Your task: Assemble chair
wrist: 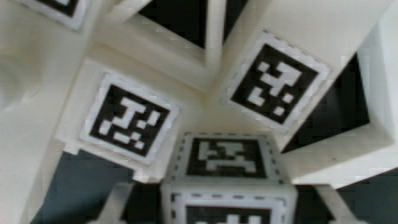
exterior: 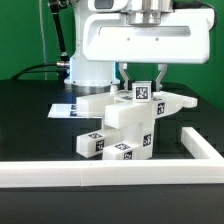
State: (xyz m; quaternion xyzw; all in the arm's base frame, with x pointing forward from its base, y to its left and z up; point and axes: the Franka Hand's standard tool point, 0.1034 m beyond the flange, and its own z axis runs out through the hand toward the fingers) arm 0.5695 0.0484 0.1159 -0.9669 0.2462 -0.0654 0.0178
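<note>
The chair is a partly joined cluster of white blocky parts with black-and-white tags, standing mid-table in the exterior view. My gripper hangs straight down over its top. It is shut on a small tagged chair part that sits on the upper slab. In the wrist view that tagged part fills the gap of my gripper, with more tagged faces of the chair beyond it. The fingertips show on either side of the part.
A long white L-shaped border rail runs along the front and up the exterior view's right. The marker board lies flat behind the chair on the exterior view's left. The robot's base stands at the back.
</note>
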